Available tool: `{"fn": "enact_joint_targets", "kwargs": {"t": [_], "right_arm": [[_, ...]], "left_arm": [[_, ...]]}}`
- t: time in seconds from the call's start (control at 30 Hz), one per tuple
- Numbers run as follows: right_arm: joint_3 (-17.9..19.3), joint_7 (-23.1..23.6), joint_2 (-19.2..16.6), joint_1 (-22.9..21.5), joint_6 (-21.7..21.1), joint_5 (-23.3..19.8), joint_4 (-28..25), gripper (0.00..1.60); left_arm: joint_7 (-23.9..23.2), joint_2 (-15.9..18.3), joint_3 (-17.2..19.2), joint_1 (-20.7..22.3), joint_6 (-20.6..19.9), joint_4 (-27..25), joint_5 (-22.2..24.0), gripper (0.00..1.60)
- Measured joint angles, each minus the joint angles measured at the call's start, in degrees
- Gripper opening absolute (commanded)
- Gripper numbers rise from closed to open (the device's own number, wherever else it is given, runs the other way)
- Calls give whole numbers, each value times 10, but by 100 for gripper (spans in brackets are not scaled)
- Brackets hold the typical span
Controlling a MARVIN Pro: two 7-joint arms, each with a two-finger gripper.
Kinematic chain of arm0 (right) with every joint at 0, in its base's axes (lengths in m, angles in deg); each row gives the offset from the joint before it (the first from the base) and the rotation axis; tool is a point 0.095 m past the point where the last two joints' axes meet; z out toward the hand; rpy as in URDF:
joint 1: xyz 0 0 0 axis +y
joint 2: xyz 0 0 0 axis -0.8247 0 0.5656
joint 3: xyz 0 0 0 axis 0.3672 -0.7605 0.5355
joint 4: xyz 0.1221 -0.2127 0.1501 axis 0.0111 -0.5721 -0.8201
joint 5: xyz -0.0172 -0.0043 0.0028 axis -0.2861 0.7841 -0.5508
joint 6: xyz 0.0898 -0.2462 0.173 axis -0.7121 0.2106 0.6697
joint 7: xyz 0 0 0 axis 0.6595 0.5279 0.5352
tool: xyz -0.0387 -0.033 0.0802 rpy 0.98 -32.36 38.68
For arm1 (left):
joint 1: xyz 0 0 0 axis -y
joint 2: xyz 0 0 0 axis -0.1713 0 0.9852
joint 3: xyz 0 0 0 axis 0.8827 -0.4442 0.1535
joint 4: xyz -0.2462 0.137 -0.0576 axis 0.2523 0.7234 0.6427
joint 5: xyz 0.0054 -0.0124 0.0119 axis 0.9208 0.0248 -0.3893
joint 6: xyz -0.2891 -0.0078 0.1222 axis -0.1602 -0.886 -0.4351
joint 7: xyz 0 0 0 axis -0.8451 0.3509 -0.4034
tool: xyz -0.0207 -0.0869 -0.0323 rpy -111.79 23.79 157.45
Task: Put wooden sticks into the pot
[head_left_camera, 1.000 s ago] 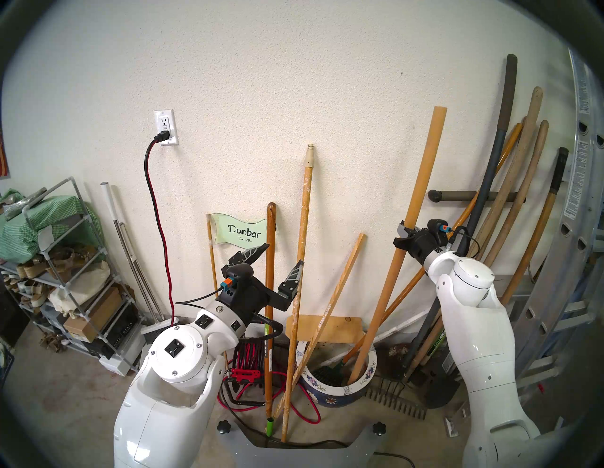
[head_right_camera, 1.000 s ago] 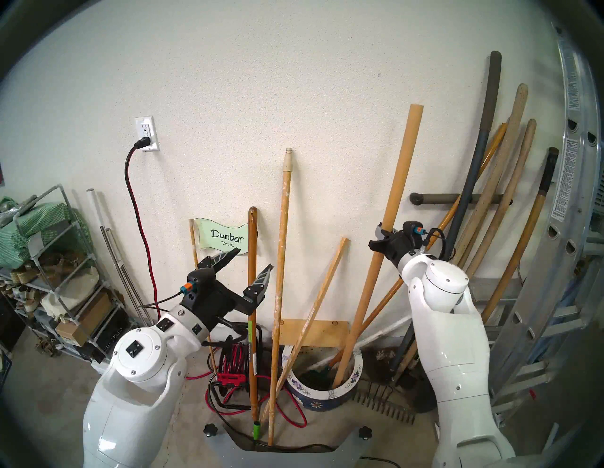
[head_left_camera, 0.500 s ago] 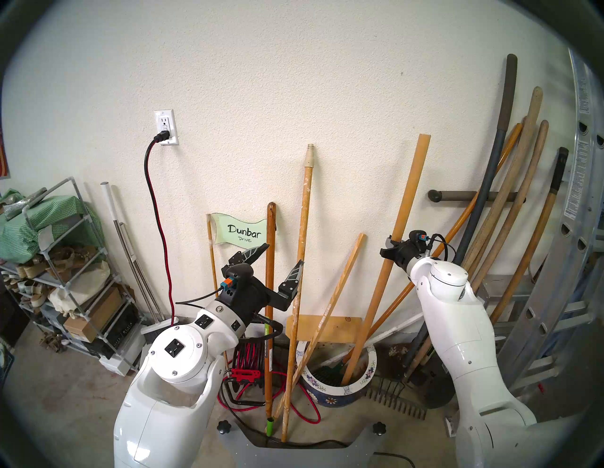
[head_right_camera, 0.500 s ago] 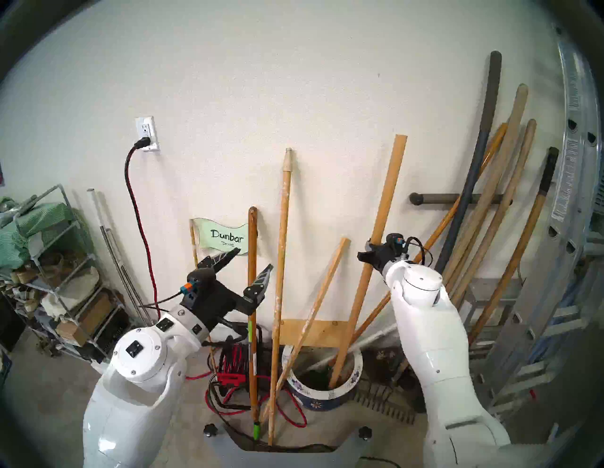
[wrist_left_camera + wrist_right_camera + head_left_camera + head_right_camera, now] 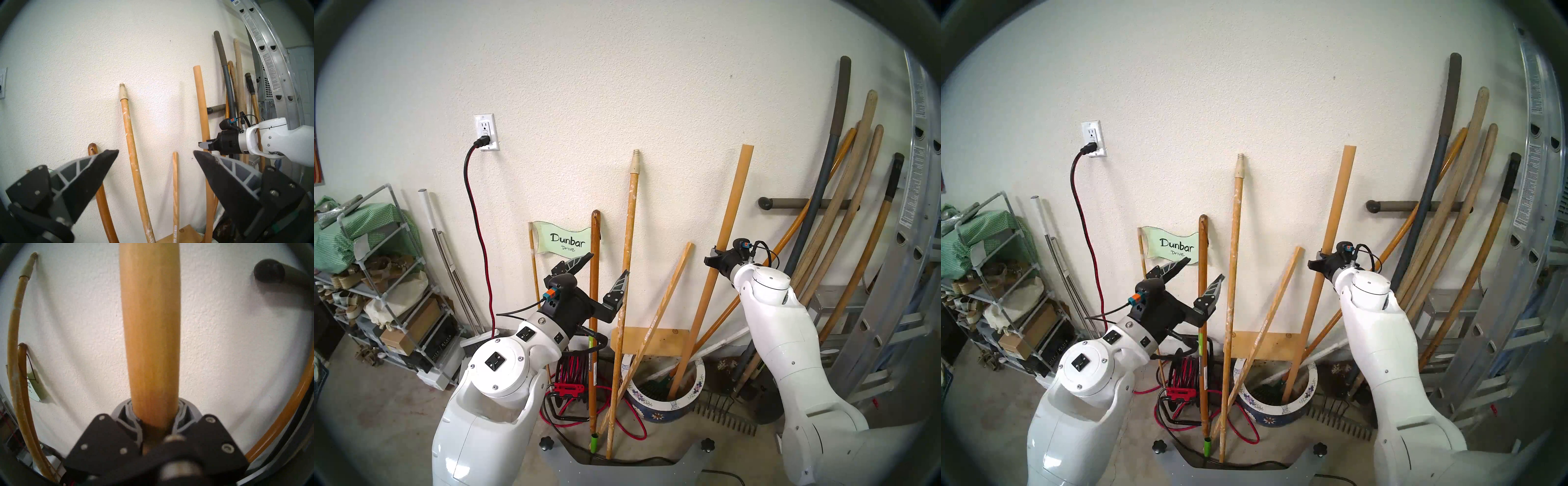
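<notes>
My right gripper [image 5: 715,255] [image 5: 1319,259] [image 5: 203,145] [image 5: 153,405] is shut on the thick yellow-tan dowel [image 5: 732,217] [image 5: 1338,217] [image 5: 201,105] [image 5: 149,327] at mid-length. The dowel leans right, and its lower end is inside the blue flowered pot [image 5: 674,404] [image 5: 1294,404]. The thinner paint-flecked stick [image 5: 628,237] [image 5: 1235,237] [image 5: 129,129] [image 5: 17,310] with a cream threaded tip stands on the floor left of the pot and leans on the wall. My left gripper [image 5: 610,264] [image 5: 1205,268] [image 5: 156,151] is open and empty, with that stick just beyond its fingers.
A flat wooden slat [image 5: 663,305] leans across the pot's rim, and a dark brown handle [image 5: 594,271] stands left of it. Garden tool handles [image 5: 843,220] and a ladder [image 5: 911,237] crowd the right. A red cord reel [image 5: 572,376], a rake [image 5: 728,424] and a shoe rack [image 5: 382,288] are on the floor.
My right gripper has moved left and down with the dowel. The dowel's top has dropped and it stands deeper in the pot. The left arm has not moved.
</notes>
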Motion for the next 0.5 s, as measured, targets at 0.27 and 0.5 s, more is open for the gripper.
{"fn": "enact_joint_targets", "kwargs": {"t": [0.27, 0.5], "right_arm": [[-6, -13, 6, -38, 4, 6, 80, 0], [-16, -21, 13, -88, 17, 21, 151, 0]], "left_arm": [[0, 0, 0, 0, 0, 0, 0, 160], [0, 0, 0, 0, 0, 0, 0, 160]]}}
